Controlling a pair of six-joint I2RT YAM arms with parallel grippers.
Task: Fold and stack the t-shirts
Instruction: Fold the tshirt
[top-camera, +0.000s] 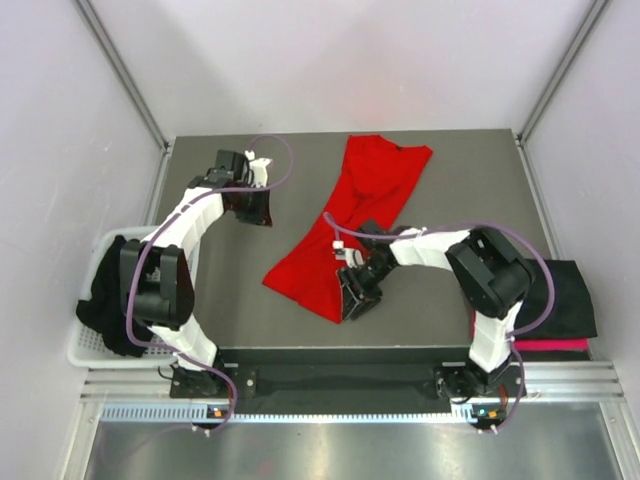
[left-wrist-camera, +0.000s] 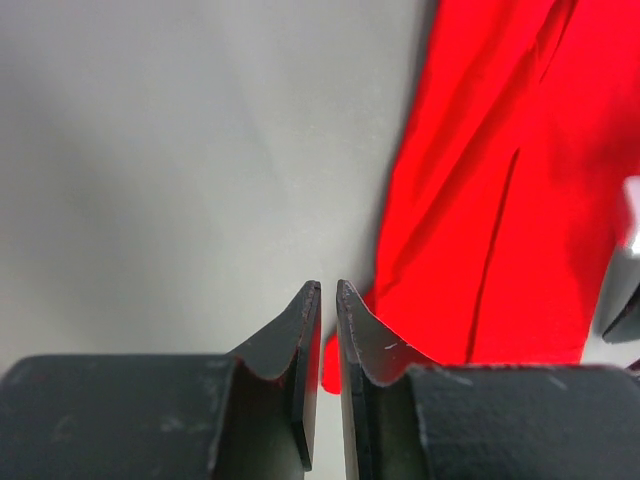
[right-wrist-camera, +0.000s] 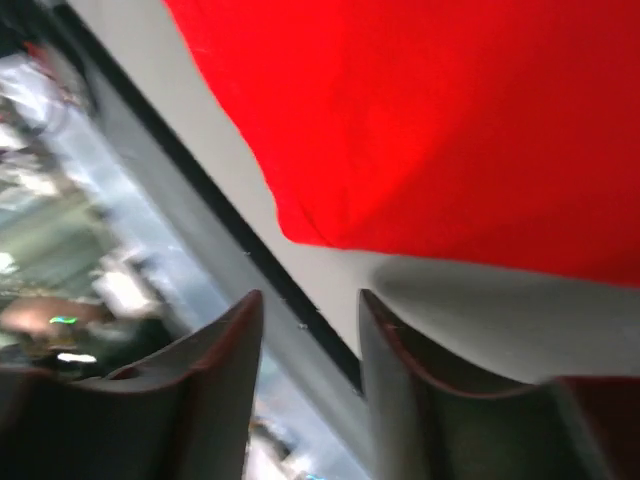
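Probably a robotics lab, white enclosure walls (top-camera: 330, 60), aluminium rail frame (top-camera: 350, 385)

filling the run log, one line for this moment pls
red t-shirt: unfolded on table | left pincer: nearly shut, empty | right pincer: open at near hem

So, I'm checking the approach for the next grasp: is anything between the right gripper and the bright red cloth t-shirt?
Nothing visible. The right gripper hangs at the near edge of the bright red cloth t-shirt, with only bare grey tabletop between its fingers and the hem.
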